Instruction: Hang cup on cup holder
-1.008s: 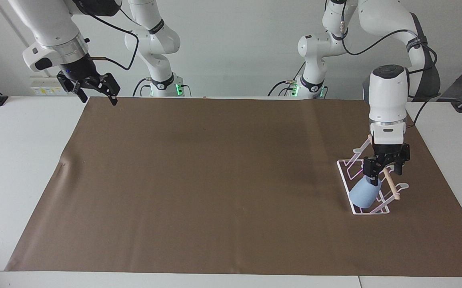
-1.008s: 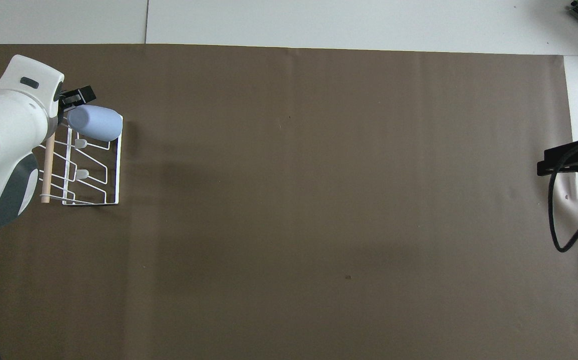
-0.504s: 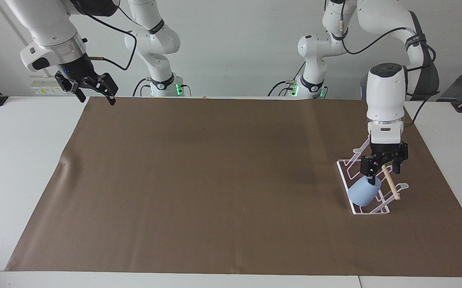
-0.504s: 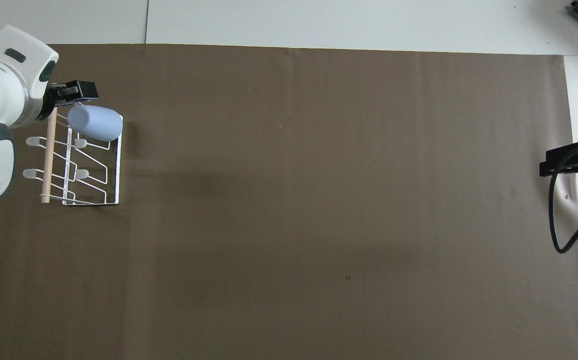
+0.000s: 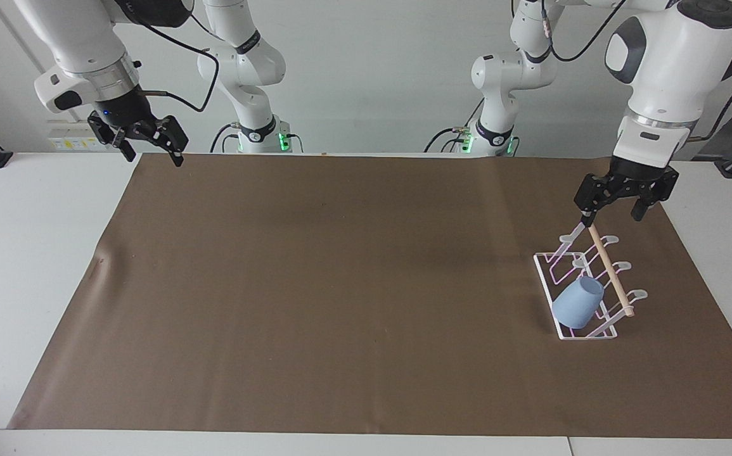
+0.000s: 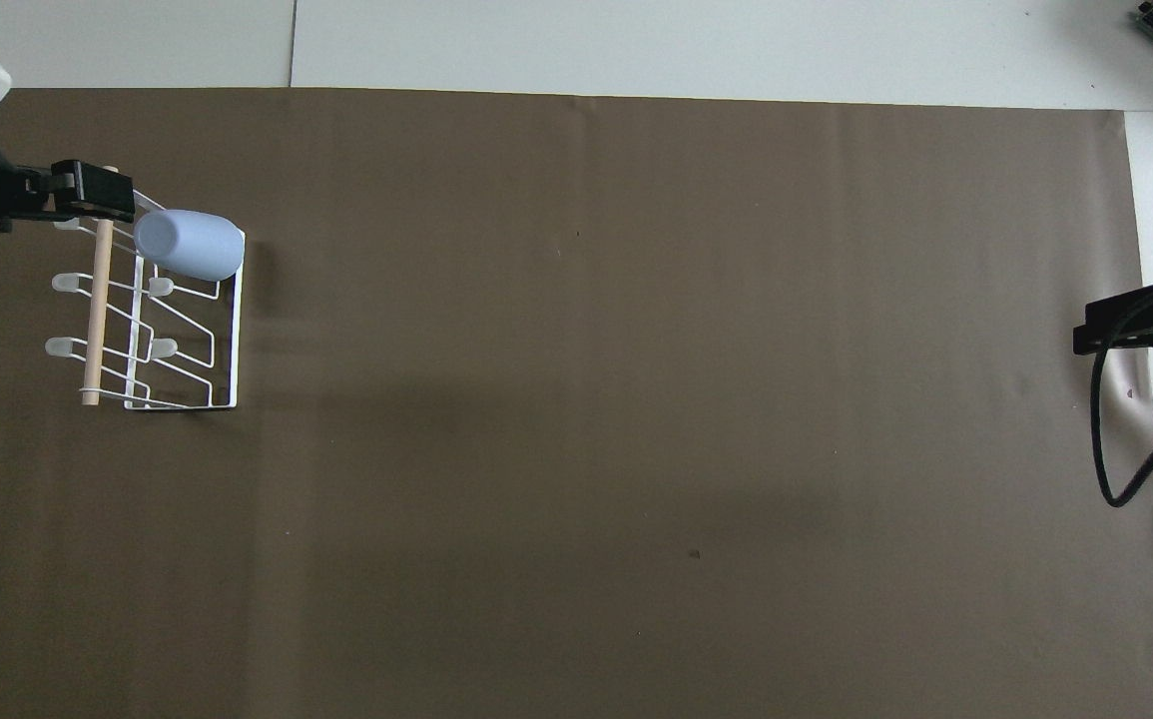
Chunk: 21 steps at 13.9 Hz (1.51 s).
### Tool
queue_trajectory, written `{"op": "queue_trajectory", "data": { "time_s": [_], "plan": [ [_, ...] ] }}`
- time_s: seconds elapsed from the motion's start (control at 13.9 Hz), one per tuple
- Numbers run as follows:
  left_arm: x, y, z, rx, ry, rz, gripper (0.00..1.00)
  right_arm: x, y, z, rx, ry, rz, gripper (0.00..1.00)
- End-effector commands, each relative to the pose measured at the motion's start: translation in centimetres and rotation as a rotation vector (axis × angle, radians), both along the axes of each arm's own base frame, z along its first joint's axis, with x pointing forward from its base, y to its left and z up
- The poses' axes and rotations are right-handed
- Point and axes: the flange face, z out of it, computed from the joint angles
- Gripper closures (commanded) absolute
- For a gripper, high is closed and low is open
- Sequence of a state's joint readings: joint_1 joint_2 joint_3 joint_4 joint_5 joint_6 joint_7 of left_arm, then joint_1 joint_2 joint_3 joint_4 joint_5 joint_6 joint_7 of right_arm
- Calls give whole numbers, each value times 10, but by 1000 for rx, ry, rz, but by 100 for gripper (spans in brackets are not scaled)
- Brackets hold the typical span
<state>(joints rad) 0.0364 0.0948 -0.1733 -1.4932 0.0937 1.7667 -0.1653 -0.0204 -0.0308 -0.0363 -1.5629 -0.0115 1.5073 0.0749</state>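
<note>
The cup (image 5: 578,304) hangs on a prong of the rack (image 5: 584,288), at the rack's end farthest from the robots, toward the left arm's end of the mat (image 5: 366,291). L gripper (image 5: 616,204) is up over the rack, fingers apart, holds nothing. R gripper (image 5: 150,147) waits, also released, over the mat's edge.

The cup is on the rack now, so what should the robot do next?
Probably just pull the left gripper away toward its base and rest. The cup already sits tilted on a prong of the rack, and that gripper is open, above the rack and apart from the cup. The right gripper waits.
</note>
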Motion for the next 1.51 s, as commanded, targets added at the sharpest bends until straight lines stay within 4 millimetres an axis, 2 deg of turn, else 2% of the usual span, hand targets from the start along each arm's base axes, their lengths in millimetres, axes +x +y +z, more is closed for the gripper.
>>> {"op": "queue_trajectory", "data": {
  "time_s": [0.0, 0.29, 0.43, 0.58, 0.86, 1.3, 1.44],
  "plan": [
    [-14, 6, 15, -25, 58, -63, 0, -8, 0, 0, -25, -5, -1, 0],
    [-27, 18, 29, -55, 76, -102, 0, -9, 0, 0, -25, -5, -5, 0],
    [-33, 43, 27, -45, 127, -137, 0, -10, 0, -1, -25, -4, -5, 0],
    [-48, 65, 37, -39, 140, -142, 0, -10, 0, -3, -23, -2, -5, 0],
    [-62, 71, 37, -43, 201, -133, 0, -10, 0, -3, -23, 1, -5, 0],
    [-67, 62, 35, -54, 247, -147, 0, -10, -1, -3, -23, -2, -7, 0],
    [-71, 74, 33, -72, 276, -127, 0, -10, -1, -3, -25, -2, -7, 0]
  ]
}}
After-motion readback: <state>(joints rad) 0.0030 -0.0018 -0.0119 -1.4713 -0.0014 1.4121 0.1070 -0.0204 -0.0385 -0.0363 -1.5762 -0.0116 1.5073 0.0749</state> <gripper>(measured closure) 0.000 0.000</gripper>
